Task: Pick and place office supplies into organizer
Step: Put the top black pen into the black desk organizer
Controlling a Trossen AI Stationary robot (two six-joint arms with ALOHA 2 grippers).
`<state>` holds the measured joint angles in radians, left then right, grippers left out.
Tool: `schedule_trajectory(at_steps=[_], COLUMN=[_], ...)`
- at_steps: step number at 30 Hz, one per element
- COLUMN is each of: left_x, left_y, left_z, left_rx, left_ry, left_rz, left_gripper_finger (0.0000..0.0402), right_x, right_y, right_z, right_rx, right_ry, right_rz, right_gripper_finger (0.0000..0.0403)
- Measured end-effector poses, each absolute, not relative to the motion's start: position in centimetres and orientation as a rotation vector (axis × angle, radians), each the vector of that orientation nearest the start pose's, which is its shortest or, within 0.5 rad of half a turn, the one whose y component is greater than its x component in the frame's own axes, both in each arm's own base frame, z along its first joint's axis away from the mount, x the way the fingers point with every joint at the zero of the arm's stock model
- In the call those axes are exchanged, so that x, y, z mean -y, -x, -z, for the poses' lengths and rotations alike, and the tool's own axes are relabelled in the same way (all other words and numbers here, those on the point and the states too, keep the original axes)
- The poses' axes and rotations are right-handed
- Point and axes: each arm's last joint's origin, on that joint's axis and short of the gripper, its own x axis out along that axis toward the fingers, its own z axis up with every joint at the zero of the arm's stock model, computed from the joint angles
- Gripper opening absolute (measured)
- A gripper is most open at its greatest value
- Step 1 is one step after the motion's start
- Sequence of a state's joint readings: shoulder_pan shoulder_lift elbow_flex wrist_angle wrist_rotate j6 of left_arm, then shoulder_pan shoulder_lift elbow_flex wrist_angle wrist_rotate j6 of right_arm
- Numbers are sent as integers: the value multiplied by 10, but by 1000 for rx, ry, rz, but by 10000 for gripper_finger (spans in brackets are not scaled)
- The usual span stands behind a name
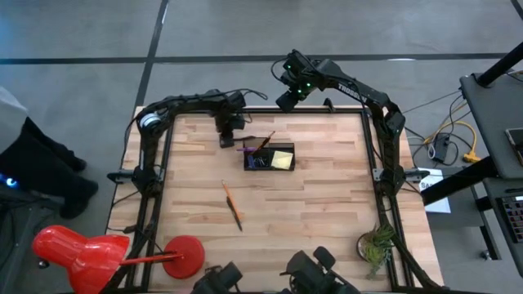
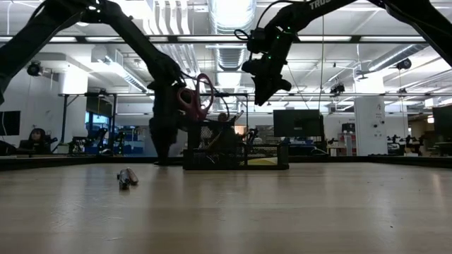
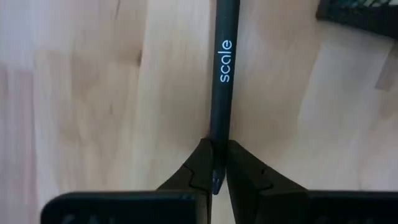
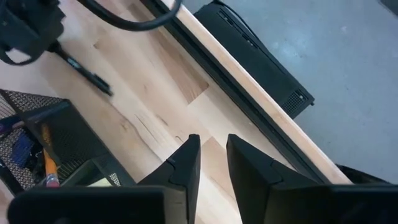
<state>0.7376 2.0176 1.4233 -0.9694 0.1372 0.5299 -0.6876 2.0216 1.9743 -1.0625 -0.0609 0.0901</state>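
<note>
From above, the organizer (image 1: 269,158) sits on the tabletop (image 1: 327,204) holding a yellow sticky-note pad (image 1: 283,160), with the left gripper (image 1: 228,140) just beside it and an orange pencil (image 1: 229,198) lying well apart from it; the right gripper (image 1: 286,100) hangs beyond it. At table height, red-handled scissors (image 2: 200,97) rise above the organizer. The left wrist view shows that gripper clamped on a dark pen (image 3: 221,87) near the organizer; the right wrist view shows its fingers (image 4: 186,163) narrowly parted, empty.

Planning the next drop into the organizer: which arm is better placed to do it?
Left. The left gripper is shut on a dark pen beside the organizer. The right gripper is open and empty, raised near the table's far edge.
</note>
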Motion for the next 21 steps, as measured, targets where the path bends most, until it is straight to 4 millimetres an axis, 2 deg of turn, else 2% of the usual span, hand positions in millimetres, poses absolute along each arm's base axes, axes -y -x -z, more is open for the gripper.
schedule_trajectory(at_steps=[5,10,15,21], left_x=[-226,-200,-170,-132], left_y=[-257,-231,-204,-188], left_z=[-156,-156,-157,-165], left_rx=[-1501,-1478,-1462,-1438], left_ry=[336,434,485,481], left_rz=[-168,-264,-322,-330], left_gripper_finger=[8,8,8,8], right_x=[267,255,243,233], right_y=[-333,-348,-364,-373], right_z=[-304,-307,-311,-316], right_rx=[-998,-955,-895,-867], right_ry=[-477,-328,-263,-225], right_rz=[460,306,273,247], right_gripper_finger=[68,68,68,68])
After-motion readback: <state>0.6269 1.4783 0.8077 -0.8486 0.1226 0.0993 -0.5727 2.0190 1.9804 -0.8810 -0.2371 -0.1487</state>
